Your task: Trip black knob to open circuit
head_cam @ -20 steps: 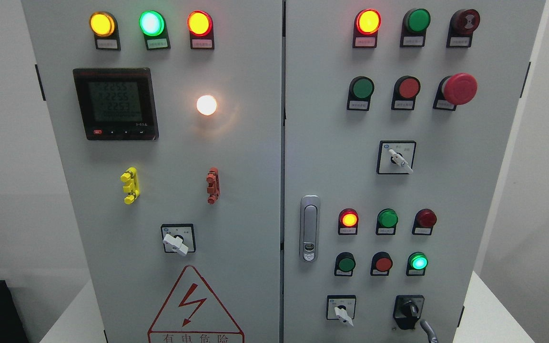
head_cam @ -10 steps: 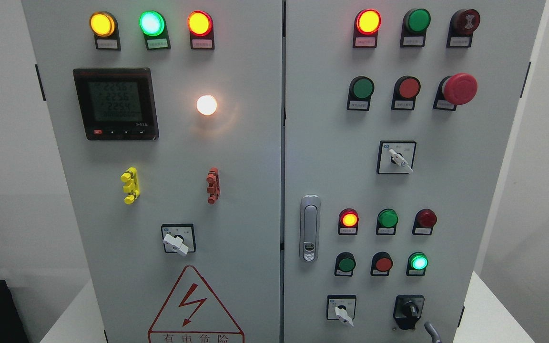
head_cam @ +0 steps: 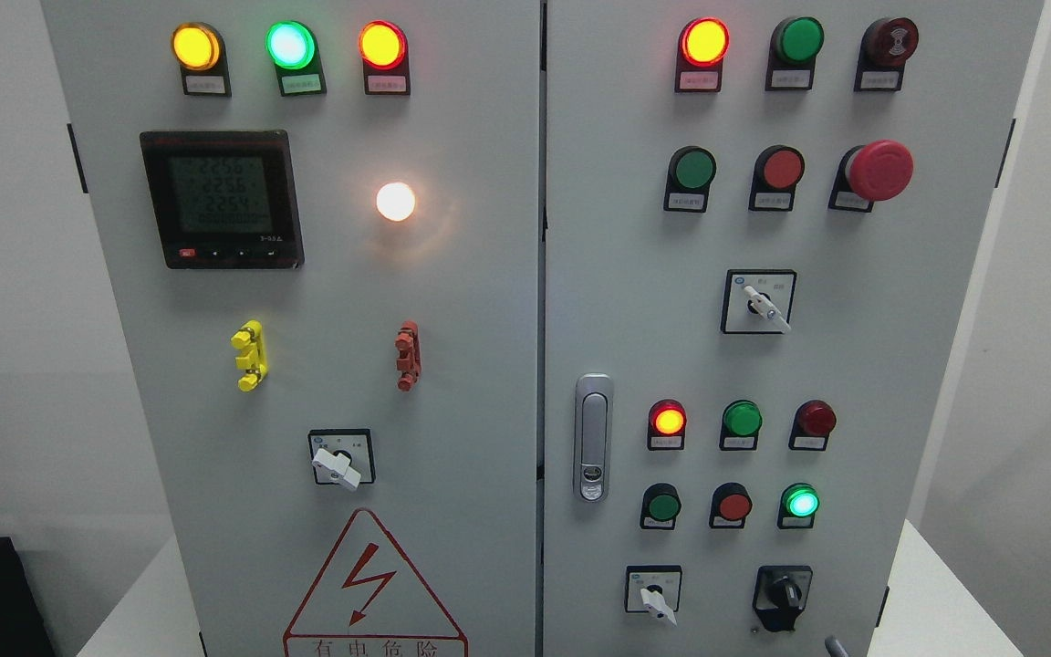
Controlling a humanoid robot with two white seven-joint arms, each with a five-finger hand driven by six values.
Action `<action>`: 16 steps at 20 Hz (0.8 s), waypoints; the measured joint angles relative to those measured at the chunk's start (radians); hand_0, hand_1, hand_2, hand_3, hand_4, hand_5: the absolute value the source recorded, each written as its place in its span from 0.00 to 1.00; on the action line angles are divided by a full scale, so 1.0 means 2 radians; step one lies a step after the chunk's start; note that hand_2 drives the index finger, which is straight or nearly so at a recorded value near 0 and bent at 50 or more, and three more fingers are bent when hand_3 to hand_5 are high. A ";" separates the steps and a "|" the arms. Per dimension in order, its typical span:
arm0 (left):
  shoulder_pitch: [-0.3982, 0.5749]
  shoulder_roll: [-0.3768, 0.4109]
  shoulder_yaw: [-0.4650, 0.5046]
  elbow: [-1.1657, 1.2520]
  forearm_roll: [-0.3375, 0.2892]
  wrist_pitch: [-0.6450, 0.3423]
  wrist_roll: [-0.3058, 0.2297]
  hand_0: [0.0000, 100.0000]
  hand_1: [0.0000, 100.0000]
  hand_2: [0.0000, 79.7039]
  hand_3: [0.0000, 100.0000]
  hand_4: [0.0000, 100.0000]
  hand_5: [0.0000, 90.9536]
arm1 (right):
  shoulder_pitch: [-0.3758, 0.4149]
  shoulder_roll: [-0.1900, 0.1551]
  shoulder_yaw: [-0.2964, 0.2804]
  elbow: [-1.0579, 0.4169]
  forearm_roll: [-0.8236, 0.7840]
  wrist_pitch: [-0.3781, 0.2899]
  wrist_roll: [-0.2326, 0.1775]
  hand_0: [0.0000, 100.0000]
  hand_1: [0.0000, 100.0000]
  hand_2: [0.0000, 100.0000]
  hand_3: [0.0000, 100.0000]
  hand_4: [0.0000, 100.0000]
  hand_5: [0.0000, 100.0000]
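Observation:
The black knob (head_cam: 783, 598) sits at the lower right of the grey cabinet's right door (head_cam: 635, 301), its handle pointing roughly upward. Only a small grey tip of my right hand (head_cam: 835, 647) shows at the bottom edge, just below and right of the knob and apart from it. The rest of that hand is out of frame. My left hand is out of sight.
A white selector switch (head_cam: 656, 598) is left of the knob, with a lit green lamp (head_cam: 800, 502) and a red button (head_cam: 733, 505) above. A red mushroom stop (head_cam: 878, 170) is at the upper right. The door latch (head_cam: 592, 438) is near the centre seam.
The grey tip of my right hand has dropped lower and slightly right, away from the black knob, and is almost out of frame. The knob has not turned.

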 measured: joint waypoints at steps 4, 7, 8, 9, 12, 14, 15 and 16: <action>0.000 0.000 0.000 0.000 0.000 0.000 0.000 0.12 0.39 0.00 0.00 0.00 0.00 | 0.018 0.007 0.000 -0.012 0.000 0.000 0.000 0.00 0.06 0.03 0.54 0.42 0.46; 0.000 0.000 0.000 0.000 0.000 0.000 0.000 0.12 0.39 0.00 0.00 0.00 0.00 | 0.023 0.013 0.000 -0.015 0.000 -0.001 0.000 0.00 0.06 0.00 0.31 0.20 0.25; 0.000 0.000 0.000 0.000 0.000 0.000 0.000 0.12 0.39 0.00 0.00 0.00 0.00 | 0.026 0.014 0.000 -0.017 -0.001 -0.002 0.000 0.00 0.06 0.00 0.25 0.14 0.18; 0.000 0.000 0.000 0.000 0.000 0.000 0.000 0.12 0.39 0.00 0.00 0.00 0.00 | 0.029 0.014 0.000 -0.019 -0.001 -0.002 0.000 0.00 0.06 0.00 0.20 0.10 0.14; 0.000 0.000 0.000 0.000 0.000 0.000 0.000 0.12 0.39 0.00 0.00 0.00 0.00 | 0.036 0.018 0.000 -0.024 -0.001 -0.003 -0.002 0.00 0.06 0.00 0.10 0.03 0.03; 0.000 0.000 0.000 0.000 0.000 0.000 0.000 0.12 0.39 0.00 0.00 0.00 0.00 | 0.043 0.019 0.000 -0.025 -0.001 -0.003 -0.003 0.00 0.06 0.00 0.10 0.02 0.01; 0.000 0.000 0.000 0.000 0.000 0.000 0.000 0.12 0.39 0.00 0.00 0.00 0.00 | 0.046 0.019 0.001 -0.026 -0.001 -0.004 -0.001 0.00 0.06 0.00 0.09 0.02 0.00; 0.000 0.000 0.000 0.000 0.000 0.000 0.000 0.12 0.39 0.00 0.00 0.00 0.00 | 0.051 0.019 0.001 -0.026 -0.001 -0.004 0.000 0.00 0.06 0.00 0.09 0.02 0.00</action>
